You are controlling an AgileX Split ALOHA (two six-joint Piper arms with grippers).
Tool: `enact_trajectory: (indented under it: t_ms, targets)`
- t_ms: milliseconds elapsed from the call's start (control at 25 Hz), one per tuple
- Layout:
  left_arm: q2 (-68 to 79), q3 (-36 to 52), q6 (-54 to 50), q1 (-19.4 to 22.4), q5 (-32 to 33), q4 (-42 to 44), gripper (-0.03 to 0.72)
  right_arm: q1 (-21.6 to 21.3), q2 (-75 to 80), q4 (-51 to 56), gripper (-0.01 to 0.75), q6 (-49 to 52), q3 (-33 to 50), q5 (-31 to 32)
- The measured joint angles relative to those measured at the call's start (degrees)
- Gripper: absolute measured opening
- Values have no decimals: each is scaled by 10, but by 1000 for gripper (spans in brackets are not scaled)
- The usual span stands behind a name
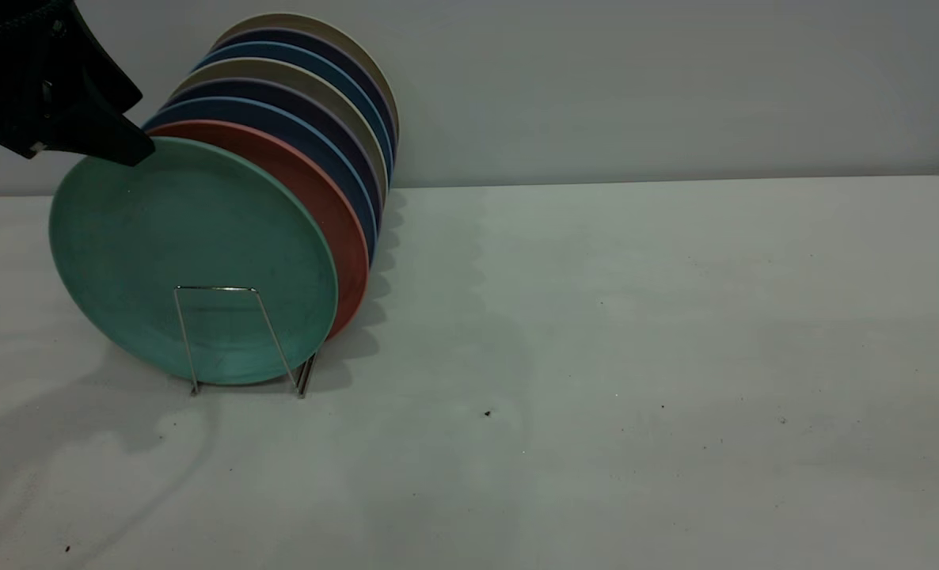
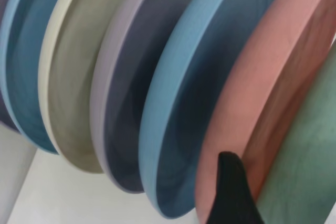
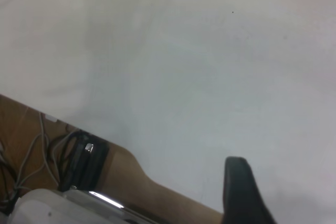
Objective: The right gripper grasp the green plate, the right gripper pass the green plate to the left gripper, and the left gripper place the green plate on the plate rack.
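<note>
Green plate being set into the rack by the left end effector

The green plate is seen at the left of the frame, standing at the front of the plate rack against the pink plate; the left end effector is closed on its upper rim, so release is judged to be called for next; the right end effector is parked, its opening not discernible

I see a pale wall across the top of the exterior frame, and a white table with dark specks filling everything below it.
</note>
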Motion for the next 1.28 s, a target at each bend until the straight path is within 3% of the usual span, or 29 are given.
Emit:
enact_trajectory:
  t_ms: [680,1000,1280]
  targets:
    - [-33,0,-68,0,70,53,532,0,-1,-11,445,9,0,10]
    - [-221,0,-319,0,199,166,532,0,-83,-115,445,112,1,59]
    - [-355,0,-541,0,315,179,532,0,-176,-190,445,202,46,63]
